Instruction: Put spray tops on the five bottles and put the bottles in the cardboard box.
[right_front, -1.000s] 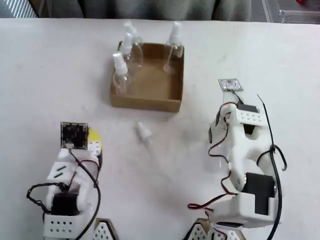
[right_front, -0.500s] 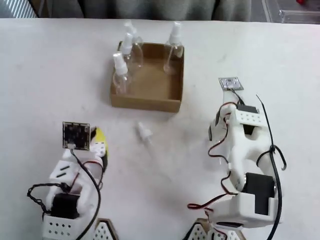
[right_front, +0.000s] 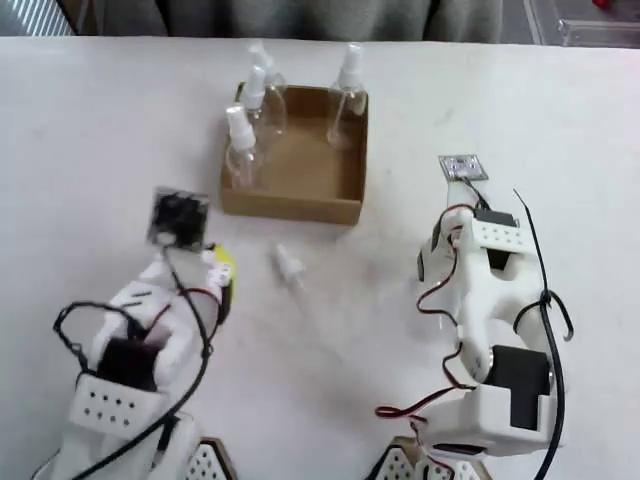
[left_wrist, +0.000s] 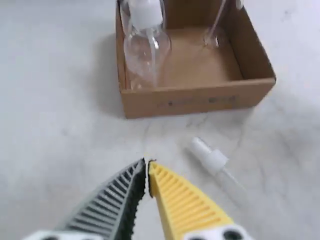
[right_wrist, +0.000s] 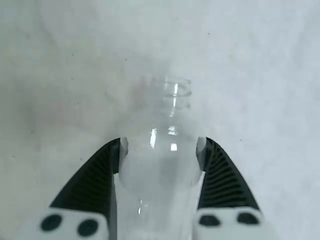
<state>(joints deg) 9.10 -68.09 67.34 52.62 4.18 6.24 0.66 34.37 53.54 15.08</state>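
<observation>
Right wrist view: right tool (right_wrist: 161, 146) grips an uncapped bottle (right_wrist: 170, 107).

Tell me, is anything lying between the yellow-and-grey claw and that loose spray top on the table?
Nothing visible does. The left gripper, jaws closed, hangs over bare table. The spray top lies nearby in front of the cardboard box, with open tabletop between them.

Nothing is showing clearly enough to be read: no number, label or sign. A faint line of print is running along the front wall of the cardboard box (left_wrist: 195, 100) in the left wrist view, but it is coming out too blurred to make out.
</observation>
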